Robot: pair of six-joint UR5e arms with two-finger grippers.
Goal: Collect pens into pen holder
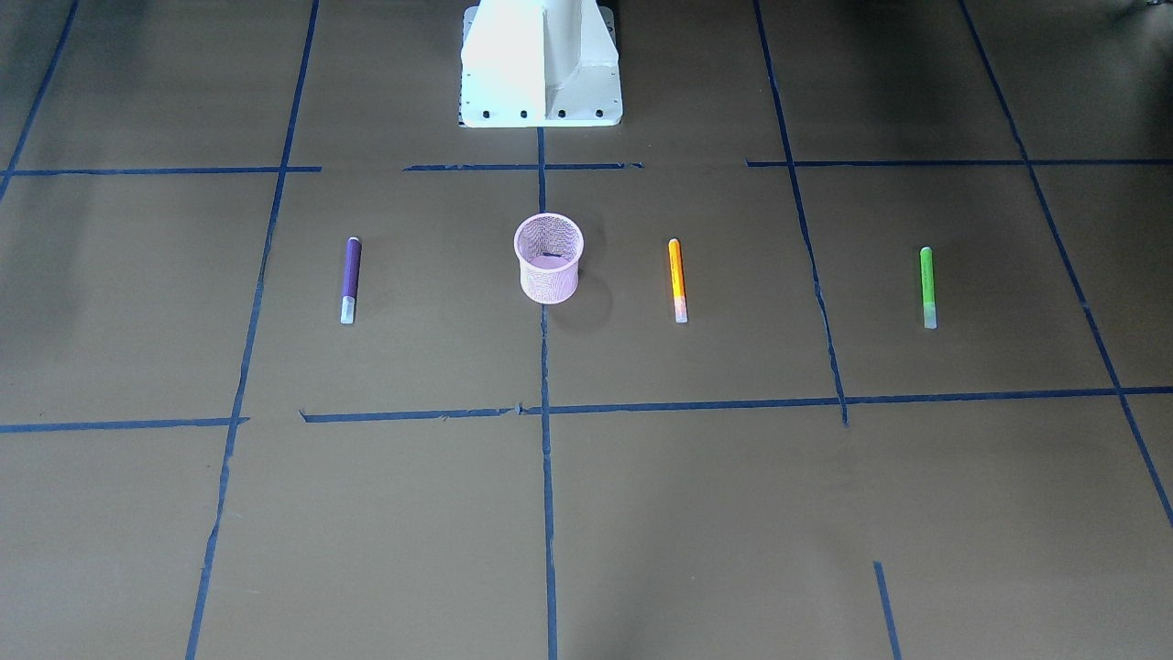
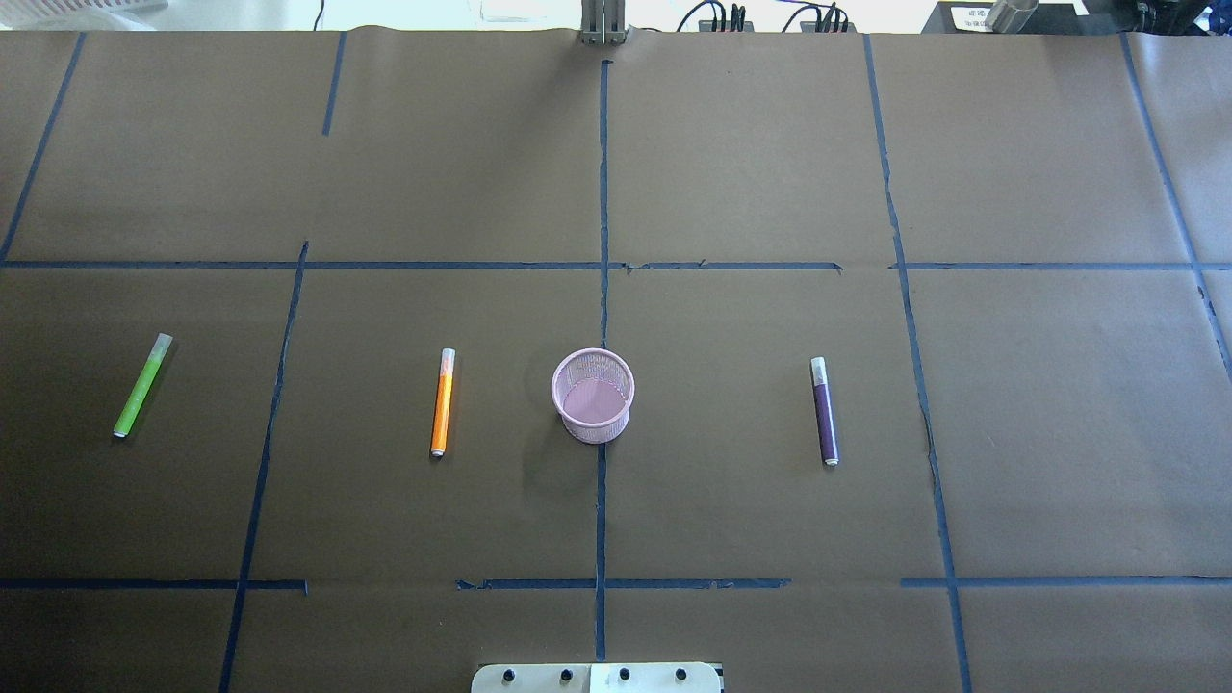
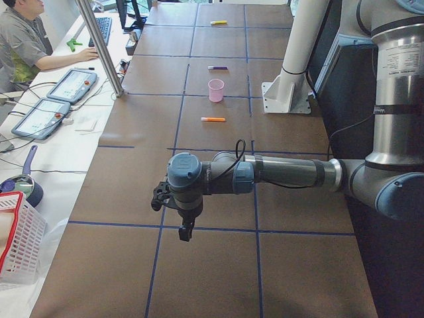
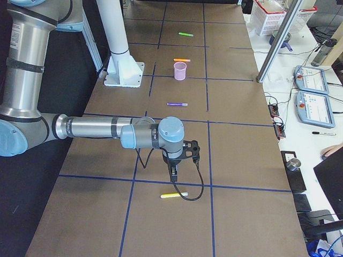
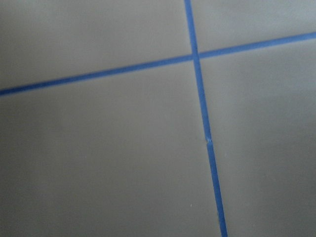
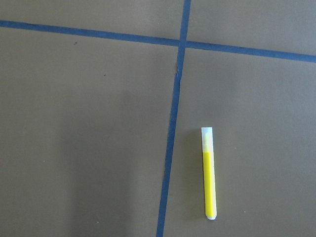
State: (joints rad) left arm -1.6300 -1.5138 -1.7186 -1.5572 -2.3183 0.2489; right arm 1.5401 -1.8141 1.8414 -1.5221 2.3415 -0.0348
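The pink mesh pen holder [image 2: 593,395] stands upright and empty at the table's middle [image 1: 548,258]. The purple pen [image 2: 824,411] lies to its right, the orange pen [image 2: 442,401] to its left, and the green pen [image 2: 141,385] at the far left. All three lie flat on the brown paper. A yellow pen [image 6: 209,173] lies at the table's right end, just below my right gripper [image 4: 172,172]. My left gripper [image 3: 183,233] hangs over bare paper at the left end. Both grippers show only in the side views, so I cannot tell whether they are open or shut.
The robot's white base [image 1: 541,64] stands at the near table edge, in front of the holder. Blue tape lines grid the paper. An operator [image 3: 20,40], teach pendants [image 3: 43,116] and a white basket [image 3: 16,238] are along the far side bench.
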